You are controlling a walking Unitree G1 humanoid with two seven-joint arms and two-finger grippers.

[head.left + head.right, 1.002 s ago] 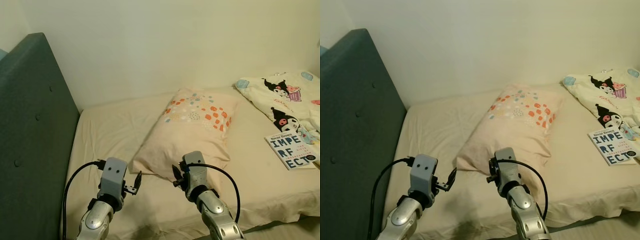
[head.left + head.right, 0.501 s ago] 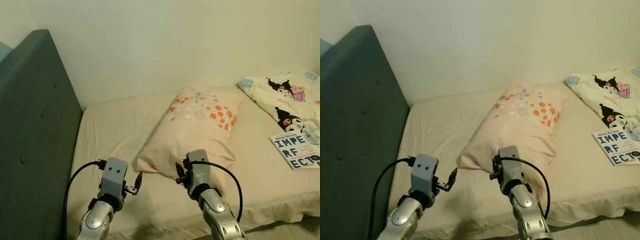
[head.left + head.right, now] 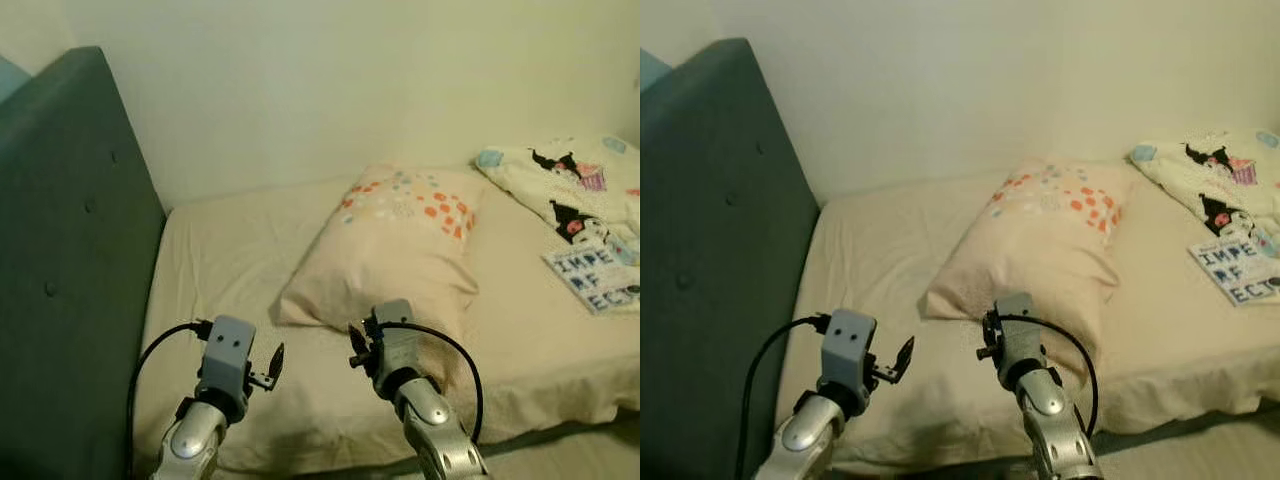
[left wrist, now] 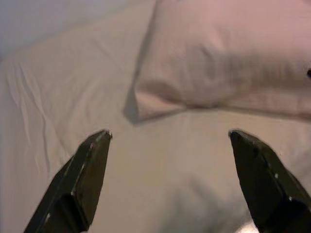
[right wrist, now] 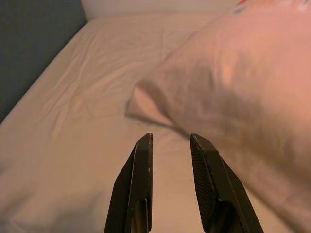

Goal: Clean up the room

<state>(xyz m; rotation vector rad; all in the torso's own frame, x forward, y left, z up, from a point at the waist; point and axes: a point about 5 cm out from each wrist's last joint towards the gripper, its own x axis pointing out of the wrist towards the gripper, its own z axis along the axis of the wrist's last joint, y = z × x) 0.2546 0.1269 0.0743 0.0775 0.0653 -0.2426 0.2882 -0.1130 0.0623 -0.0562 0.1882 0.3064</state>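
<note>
A cream pillow [image 3: 395, 245] with orange and blue dots lies askew on the beige bed [image 3: 215, 270], its near corner [image 4: 146, 99] pointing toward me. My left gripper [image 3: 275, 360] hovers over the bare sheet just short of that corner, its fingers [image 4: 95, 155] spread wide open with nothing between them. My right gripper [image 3: 354, 345] hangs beside the pillow's front edge [image 5: 204, 92], its fingers [image 5: 144, 160] a narrow gap apart and holding nothing. A book [image 3: 598, 275] with large letters on its cover rests on the bed at the right.
A tall teal headboard [image 3: 60, 250] walls off the left side. A cartoon-print blanket [image 3: 565, 185] is bunched at the far right, behind the book. A plain wall runs behind the bed. The mattress front edge [image 3: 560, 395] drops to the floor at lower right.
The whole picture has shifted and blurred a little, so the camera has moved. Both grippers hold the same pose before the pillow; nothing was taken hold of.
</note>
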